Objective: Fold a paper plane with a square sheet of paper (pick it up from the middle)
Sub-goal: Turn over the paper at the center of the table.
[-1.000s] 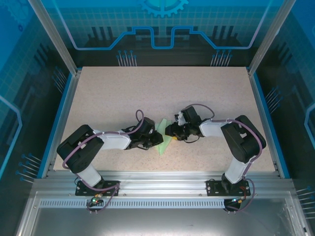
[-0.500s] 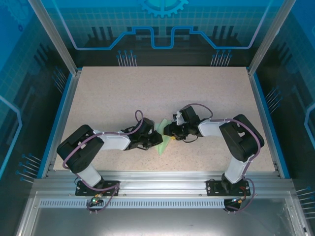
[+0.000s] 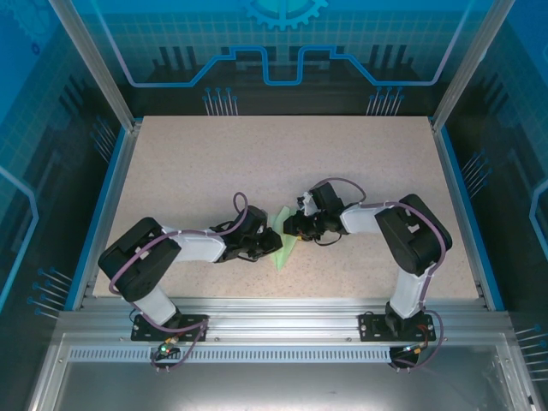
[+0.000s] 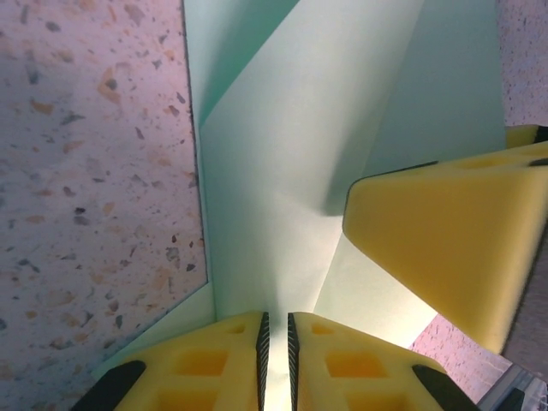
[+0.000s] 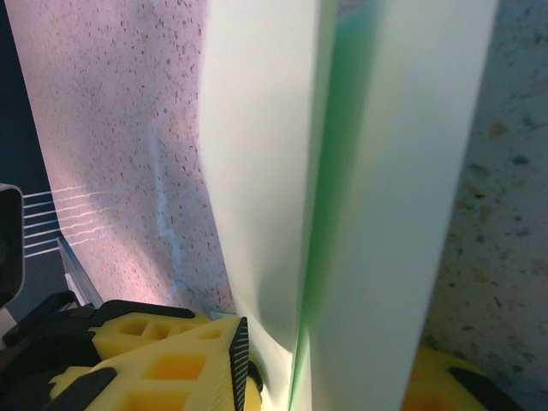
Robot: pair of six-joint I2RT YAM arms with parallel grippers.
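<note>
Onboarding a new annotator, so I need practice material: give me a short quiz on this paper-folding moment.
1. True or false: the paper lies flat and unfolded on the table.
2. What sits between the left jaws? A) nothing B) the paper's edge C) a cable
3. What colour are the fingers?
Key: 1 false, it is creased into folded layers; 2 A; 3 yellow.

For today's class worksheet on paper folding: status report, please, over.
Left gripper slightly open over the paper, part-folded. Right gripper straddles a raised fold, grip unclear. Grippers close together.
</note>
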